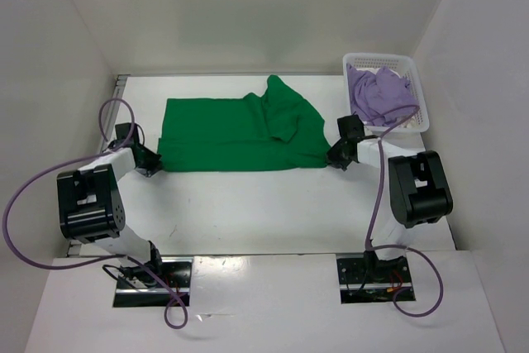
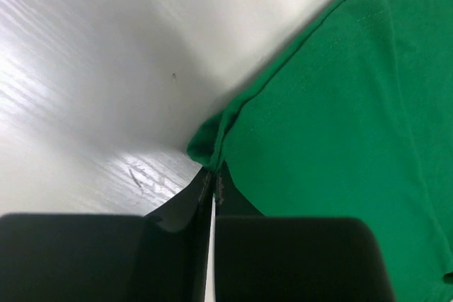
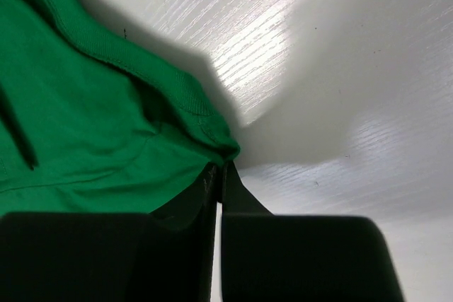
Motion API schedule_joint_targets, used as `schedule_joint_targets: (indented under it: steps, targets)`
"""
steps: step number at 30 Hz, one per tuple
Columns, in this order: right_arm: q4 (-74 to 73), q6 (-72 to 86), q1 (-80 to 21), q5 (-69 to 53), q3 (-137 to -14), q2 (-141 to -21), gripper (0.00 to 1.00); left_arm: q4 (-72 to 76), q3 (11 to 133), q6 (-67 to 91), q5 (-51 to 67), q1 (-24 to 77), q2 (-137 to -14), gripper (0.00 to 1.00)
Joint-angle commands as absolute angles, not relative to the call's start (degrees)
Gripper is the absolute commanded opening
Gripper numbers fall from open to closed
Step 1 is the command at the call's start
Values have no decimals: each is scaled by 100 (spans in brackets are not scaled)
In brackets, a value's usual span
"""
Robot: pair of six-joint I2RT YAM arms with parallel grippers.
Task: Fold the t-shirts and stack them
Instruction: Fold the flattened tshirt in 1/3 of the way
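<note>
The green t-shirt (image 1: 235,134) lies spread on the table, with a bunched fold near its upper right. My left gripper (image 1: 154,160) is shut on the shirt's near left corner; the left wrist view shows the cloth (image 2: 340,118) pinched at the fingertips (image 2: 214,173). My right gripper (image 1: 331,156) is shut on the near right corner; the right wrist view shows the cloth (image 3: 92,118) pinched at the fingertips (image 3: 219,169). The lavender t-shirt (image 1: 378,94) lies crumpled in the basket. A bit of cream-white cloth (image 1: 387,68) shows beneath it.
The white perforated basket (image 1: 418,97) stands at the back right of the table, close behind my right arm. White walls enclose the table (image 1: 248,204) on the left, back and right. Purple cables loop from both arms near the front edge.
</note>
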State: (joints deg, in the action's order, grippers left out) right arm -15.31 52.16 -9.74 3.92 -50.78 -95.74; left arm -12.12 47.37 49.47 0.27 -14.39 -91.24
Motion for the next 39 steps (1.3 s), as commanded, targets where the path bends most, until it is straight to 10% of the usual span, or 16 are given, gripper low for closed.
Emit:
schedule_joint_targets:
  steps: [1, 15, 18, 21, 23, 28, 33, 39]
  targets:
    - [-1792, 5352, -958, 650, -5151, -9187, 0, -1712, 4975, 4571, -255, -1599, -8992, 0]
    - [-3400, 5730, -668, -228, -3956, -6795, 0, -3382, 4579, 4447, 122, -1652, -7365, 2]
    - [-3550, 5792, -668, -422, -3806, -6399, 6, -3559, 4632, 4570, 411, -1652, -7296, 38]
    - [-3604, 5714, -668, -536, -3753, -6206, 37, -3612, 4544, 4649, 413, -1652, -7225, 95]
    - [-3604, 5626, -668, -536, -3910, -6205, 46, -3612, 4745, 4571, 186, -1652, -7172, 100]
    - [-3455, 4914, -668, -457, -4938, -6696, 44, -3280, 5388, 4263, -54, -1652, -7470, 92]
    - [-2805, 4246, -983, -800, -6255, -8391, 1, -1856, 5501, 4535, 325, -1398, -8199, 39]
    - [-2628, 3498, -1301, -502, -8259, -10279, 0, -1424, 6845, 4140, -201, -1064, -9394, 26]
